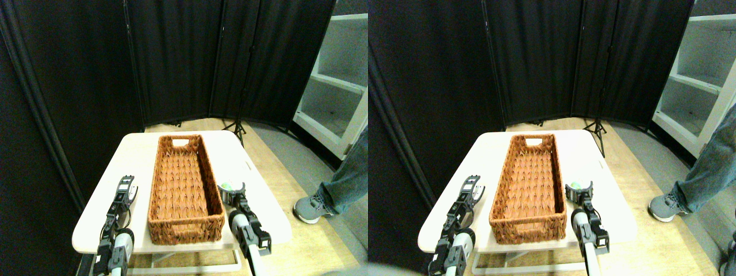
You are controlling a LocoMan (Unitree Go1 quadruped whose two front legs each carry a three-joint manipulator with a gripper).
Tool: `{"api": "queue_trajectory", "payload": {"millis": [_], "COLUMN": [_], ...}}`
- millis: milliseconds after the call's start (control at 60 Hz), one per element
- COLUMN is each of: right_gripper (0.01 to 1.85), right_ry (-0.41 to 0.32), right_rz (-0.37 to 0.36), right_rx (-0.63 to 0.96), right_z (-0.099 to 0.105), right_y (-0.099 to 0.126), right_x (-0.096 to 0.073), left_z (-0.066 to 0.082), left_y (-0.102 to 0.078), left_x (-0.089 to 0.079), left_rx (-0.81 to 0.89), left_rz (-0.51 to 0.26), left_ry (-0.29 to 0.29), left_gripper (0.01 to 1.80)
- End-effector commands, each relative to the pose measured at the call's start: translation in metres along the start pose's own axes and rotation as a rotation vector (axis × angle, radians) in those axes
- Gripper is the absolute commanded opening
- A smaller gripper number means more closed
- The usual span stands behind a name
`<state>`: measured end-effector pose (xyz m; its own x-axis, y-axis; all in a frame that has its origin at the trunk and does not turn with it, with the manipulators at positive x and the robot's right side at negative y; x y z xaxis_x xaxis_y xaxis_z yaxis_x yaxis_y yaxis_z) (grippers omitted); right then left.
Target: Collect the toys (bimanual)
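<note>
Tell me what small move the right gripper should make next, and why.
Probably lift and swing left over the basket. The right gripper sits at a green toy on the table, just outside the basket's right wall. Whether it already grips the toy is unclear, so confirm that first.

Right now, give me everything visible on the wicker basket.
The wicker basket is long, rectangular and open-topped, woven from orange-brown strands, with a cut-out handle slot in its far end wall. It looks empty: only the woven floor shows. It sits flat on the pale table, lengthways away from the robot, near end close to the table's front edge. The left hand and right hand flank it; contact with either cannot be judged.
</note>
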<state>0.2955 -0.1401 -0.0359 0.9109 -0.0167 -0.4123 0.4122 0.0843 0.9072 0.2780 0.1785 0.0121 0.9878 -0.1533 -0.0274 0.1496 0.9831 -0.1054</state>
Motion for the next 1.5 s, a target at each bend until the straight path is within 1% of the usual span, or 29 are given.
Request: {"api": "queue_trajectory", "payload": {"millis": [17, 67, 100, 150, 233, 267, 283, 350, 383, 400, 417, 450, 483, 533, 617, 850, 933, 983, 1050, 1100, 1167, 1200, 1317, 1333, 1367, 1417, 1433, 1450, 1500], "right_gripper": [0.83, 0.89, 0.87, 0.83, 0.84, 0.8, 0.73, 0.64, 0.42, 0.42, 0.28, 0.11, 0.06, 0.06, 0.07, 0.09, 0.08, 0.04, 0.06, 0.06, 0.08, 0.07, 0.1, 0.14, 0.13, 0.11, 0.11, 0.04, 0.02], "right_ry": [0.024, 0.028, 0.023, 0.006, 0.011, 0.011, 0.014, 0.001, -0.044, -0.044, -0.048, -0.056, -0.077, -0.087, -0.105, -0.078, -0.065, -0.045, -0.015, 0.026, 0.071, 0.095, 0.107, 0.113, 0.134, 0.152, 0.166, 0.176, 0.192], "right_rz": [0.056, 0.069, 0.077, 0.064, 0.033, 0.021, 0.029, 0.028, 0.025, 0.025, 0.033, 0.049, 0.057, 0.082, 0.073, 0.077, 0.096, 0.121, 0.152, 0.165, 0.179, 0.204, 0.218, 0.211, 0.225, 0.234, 0.239, 0.239, 0.246], "right_rx": [-0.024, -0.068, -0.083, -0.05, -0.066, -0.037, -0.02, -0.004, -0.037, -0.037, -0.053, -0.084, -0.123, -0.189, -0.169, -0.113, -0.18, -0.208, -0.27, -0.267, -0.323, -0.375, -0.411, -0.403, -0.411, -0.436, -0.42, -0.402, -0.402], "right_z": [-0.003, -0.001, 0.001, 0.001, 0.0, -0.001, -0.002, -0.002, -0.002, -0.002, -0.002, -0.002, -0.002, 0.0, 0.002, 0.01, 0.01, 0.007, 0.002, 0.0, -0.003, -0.006, -0.016, -0.023, -0.028, -0.033, -0.037, -0.042, -0.047], "right_y": [0.012, 0.01, 0.009, 0.005, 0.001, -0.001, -0.003, -0.006, -0.007, -0.007, -0.006, -0.005, -0.004, -0.003, 0.0, 0.009, 0.02, 0.031, 0.048, 0.056, 0.067, 0.074, 0.087, 0.093, 0.097, 0.101, 0.104, 0.108, 0.111], "right_x": [-0.006, -0.006, -0.005, -0.004, -0.004, -0.004, -0.002, 0.0, 0.001, 0.001, 0.001, 0.002, 0.002, 0.003, 0.003, 0.004, -0.001, -0.006, -0.013, -0.013, -0.014, -0.015, -0.018, -0.017, -0.017, -0.017, -0.018, -0.019, -0.02], "left_z": [0.006, 0.007, 0.007, 0.007, 0.008, 0.008, 0.008, 0.009, 0.009, 0.009, 0.008, 0.008, 0.008, 0.007, 0.007, 0.008, 0.008, 0.008, 0.008, 0.008, 0.008, 0.007, 0.007, 0.007, 0.007, 0.007, 0.007, 0.007, 0.007], "left_y": [-0.003, -0.003, -0.003, -0.003, -0.002, -0.002, -0.003, -0.002, -0.001, -0.001, -0.001, -0.001, -0.001, -0.001, 0.0, 0.0, 0.0, 0.0, 0.001, 0.002, 0.003, 0.004, 0.006, 0.007, 0.008, 0.008, 0.008, 0.009, 0.01], "left_x": [0.002, 0.003, 0.002, 0.003, 0.003, 0.003, 0.002, 0.002, 0.002, 0.002, 0.002, 0.001, 0.002, 0.002, 0.002, 0.002, 0.003, 0.003, 0.003, 0.003, 0.003, 0.002, 0.001, 0.0, 0.0, -0.001, -0.001, -0.002, -0.002], "left_rx": [0.004, 0.004, 0.003, 0.003, 0.002, 0.005, 0.005, 0.007, 0.002, 0.002, 0.001, 0.0, 0.003, 0.007, 0.001, 0.004, 0.008, 0.009, 0.004, 0.006, 0.003, 0.002, 0.008, 0.009, 0.014, 0.016, 0.014, 0.018, 0.022], "left_rz": [-0.015, -0.019, -0.017, -0.023, -0.031, -0.025, -0.02, -0.026, -0.024, -0.024, -0.021, -0.02, -0.025, -0.028, -0.032, -0.045, -0.047, -0.049, -0.052, -0.047, -0.043, -0.043, -0.041, -0.042, -0.041, -0.038, -0.034, -0.036, -0.036], "left_ry": [-0.025, -0.025, -0.025, -0.021, -0.011, -0.009, -0.008, -0.012, -0.012, -0.012, -0.01, -0.008, -0.008, -0.008, -0.013, -0.018, -0.02, -0.022, -0.023, -0.023, -0.025, -0.024, -0.028, -0.034, -0.035, -0.036, -0.035, -0.035, -0.036], "left_gripper": [0.22, 0.21, 0.21, 0.21, 0.22, 0.22, 0.22, 0.22, 0.22, 0.22, 0.22, 0.22, 0.22, 0.22, 0.21, 0.21, 0.2, 0.2, 0.19, 0.18, 0.18, 0.17, 0.16, 0.16, 0.16, 0.16, 0.16, 0.16, 0.16]}}
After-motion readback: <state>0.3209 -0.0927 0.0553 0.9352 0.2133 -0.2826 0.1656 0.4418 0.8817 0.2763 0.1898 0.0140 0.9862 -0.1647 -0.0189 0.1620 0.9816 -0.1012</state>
